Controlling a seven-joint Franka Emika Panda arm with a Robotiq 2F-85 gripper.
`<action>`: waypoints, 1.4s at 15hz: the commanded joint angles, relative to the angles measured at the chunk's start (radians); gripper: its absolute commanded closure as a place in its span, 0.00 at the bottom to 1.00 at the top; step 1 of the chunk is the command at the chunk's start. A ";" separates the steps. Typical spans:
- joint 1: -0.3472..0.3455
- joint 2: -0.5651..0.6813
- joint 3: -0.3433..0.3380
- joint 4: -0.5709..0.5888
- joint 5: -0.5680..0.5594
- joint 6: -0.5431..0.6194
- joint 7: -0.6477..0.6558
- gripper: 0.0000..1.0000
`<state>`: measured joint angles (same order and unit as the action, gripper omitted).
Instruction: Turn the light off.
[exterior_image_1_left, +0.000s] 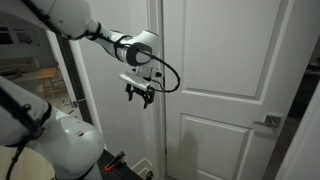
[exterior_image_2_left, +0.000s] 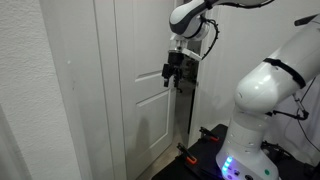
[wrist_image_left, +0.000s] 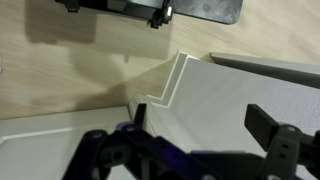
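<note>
No light switch shows in any view. My gripper (exterior_image_1_left: 139, 94) hangs from the arm with its fingers pointing down, close in front of a white panelled door (exterior_image_1_left: 220, 50). It also shows in an exterior view (exterior_image_2_left: 172, 78), next to the door's edge. In the wrist view the two dark fingers (wrist_image_left: 205, 125) stand wide apart with nothing between them, over plain white surfaces and the wooden floor. The gripper is open and empty.
A metal lever handle (exterior_image_1_left: 268, 123) sits on the door at mid height. A plain white wall (exterior_image_2_left: 40, 90) stands beside the door (exterior_image_2_left: 140, 70). The robot's white body (exterior_image_2_left: 265, 95) and its base with blue lights (exterior_image_2_left: 225, 160) stand close by.
</note>
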<state>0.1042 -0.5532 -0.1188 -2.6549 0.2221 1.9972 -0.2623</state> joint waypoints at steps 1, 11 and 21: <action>0.045 0.169 0.009 0.099 0.062 0.058 -0.096 0.00; 0.069 0.454 0.078 0.353 0.315 0.167 -0.260 0.00; 0.128 0.359 0.232 0.239 0.566 0.536 -0.656 0.00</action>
<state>0.2084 -0.1263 0.0799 -2.3449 0.7384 2.4249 -0.8238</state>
